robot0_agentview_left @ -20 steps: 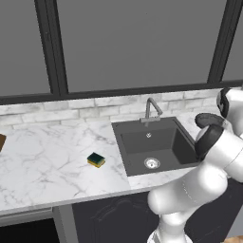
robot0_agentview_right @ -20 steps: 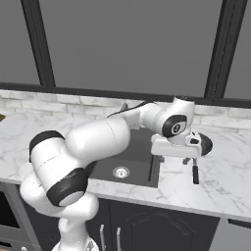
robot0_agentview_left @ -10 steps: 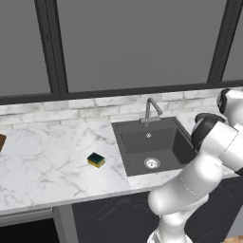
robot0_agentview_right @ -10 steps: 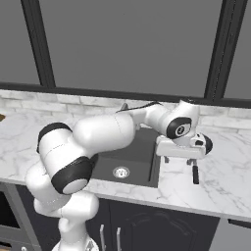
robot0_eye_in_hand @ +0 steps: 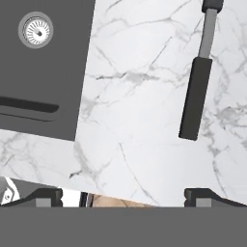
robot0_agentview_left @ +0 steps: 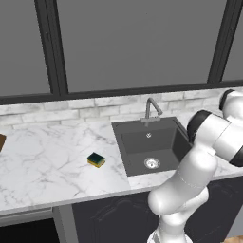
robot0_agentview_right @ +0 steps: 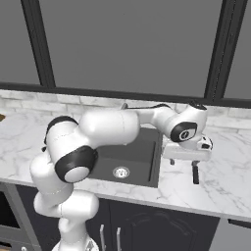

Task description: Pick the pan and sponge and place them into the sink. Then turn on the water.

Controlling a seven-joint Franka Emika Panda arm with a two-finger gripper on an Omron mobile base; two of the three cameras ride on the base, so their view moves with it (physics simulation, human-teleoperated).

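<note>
The pan shows by its dark handle (robot0_eye_in_hand: 195,99), lying on the marble counter right of the sink (robot0_eye_in_hand: 43,72); its round body is hidden behind my hand. My gripper (robot0_eye_in_hand: 125,195) hovers open just above the counter, with the handle beyond its right fingertip and nothing between the fingers. In the right base view the gripper (robot0_agentview_right: 184,162) hangs right of the sink (robot0_agentview_right: 139,162), the pan handle (robot0_agentview_right: 195,175) just under it. The green-topped yellow sponge (robot0_agentview_left: 96,160) lies on the counter left of the sink (robot0_agentview_left: 152,142). No water shows at the faucet (robot0_agentview_left: 152,107).
The marble counter (robot0_agentview_left: 47,161) runs left from the sink to a brown object (robot0_agentview_left: 1,141) at the far left edge. Dark windows and a tiled ledge stand behind. The counter's front edge (robot0_agentview_right: 196,206) is close below the pan handle.
My hand has moved a little to the right and lower, closer to the pan handle. The pan and sponge have not moved, and the gripper stays open.
</note>
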